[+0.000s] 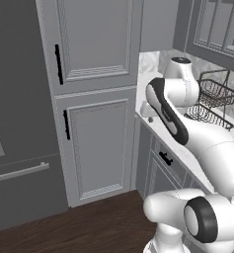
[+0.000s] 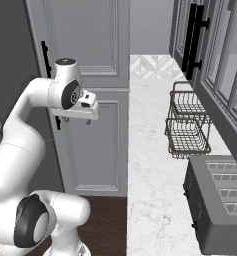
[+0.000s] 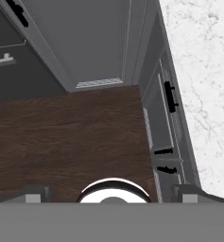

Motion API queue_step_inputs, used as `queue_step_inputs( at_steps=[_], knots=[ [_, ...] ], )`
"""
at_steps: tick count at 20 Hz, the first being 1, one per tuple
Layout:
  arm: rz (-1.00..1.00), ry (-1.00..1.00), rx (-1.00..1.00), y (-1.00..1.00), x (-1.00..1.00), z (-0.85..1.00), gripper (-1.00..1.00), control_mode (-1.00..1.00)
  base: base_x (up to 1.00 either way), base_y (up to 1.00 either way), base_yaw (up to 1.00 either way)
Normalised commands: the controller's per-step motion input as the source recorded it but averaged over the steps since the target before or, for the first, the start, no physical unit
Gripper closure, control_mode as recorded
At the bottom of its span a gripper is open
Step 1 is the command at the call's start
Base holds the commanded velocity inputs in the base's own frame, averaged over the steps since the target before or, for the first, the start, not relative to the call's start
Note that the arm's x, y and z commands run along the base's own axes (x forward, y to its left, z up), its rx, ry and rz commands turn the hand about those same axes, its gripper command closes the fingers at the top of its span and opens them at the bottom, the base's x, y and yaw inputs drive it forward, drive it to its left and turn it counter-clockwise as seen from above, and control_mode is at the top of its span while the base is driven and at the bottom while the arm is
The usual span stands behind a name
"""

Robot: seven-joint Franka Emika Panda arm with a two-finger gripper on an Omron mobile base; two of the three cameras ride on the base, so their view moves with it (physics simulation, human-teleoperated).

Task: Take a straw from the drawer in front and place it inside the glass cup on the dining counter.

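Your claw (image 2: 77,120) hangs open and empty; drawer (image 1: 164,157) is shut, so miss its black handle (image 3: 170,96) and you stall.

Upper left of the left base view: tall grey framed-panel cabinet doors (image 1: 96,143) with black bar handles (image 1: 58,64). Bottom: dark brown wood-grain floor (image 1: 89,227). Right base view, centre: white grey-veined marble counter (image 2: 150,165); right: dark wire baskets (image 2: 187,127), dark grey toaster (image 2: 220,200).
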Motion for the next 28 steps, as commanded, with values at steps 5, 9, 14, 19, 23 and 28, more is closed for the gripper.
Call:
queue_step_inputs(
  at_steps=[5,9,14,19,23,28],
  knots=[
    [0.00,0.00,-0.02,0.03,0.00,-0.05,-1.00,-1.00,0.00,0.00,0.00],
    [0.02,0.10,-0.27,0.31,0.00,-0.61,-1.00,-1.00,0.00,0.00,0.00],
    [0.00,0.12,-0.46,0.37,0.01,-0.96,-1.00,-1.00,0.00,0.00,0.00],
    [0.00,0.08,-0.42,0.10,0.06,-0.86,-1.00,-1.00,0.00,0.00,0.00],
    [0.00,0.00,-0.25,-0.12,-0.02,-0.49,-1.00,-1.00,0.00,0.00,0.00],
    [0.00,0.06,-0.12,-0.31,-0.03,-0.38,-1.00,-1.00,0.00,0.00,0.00]
  ],
)
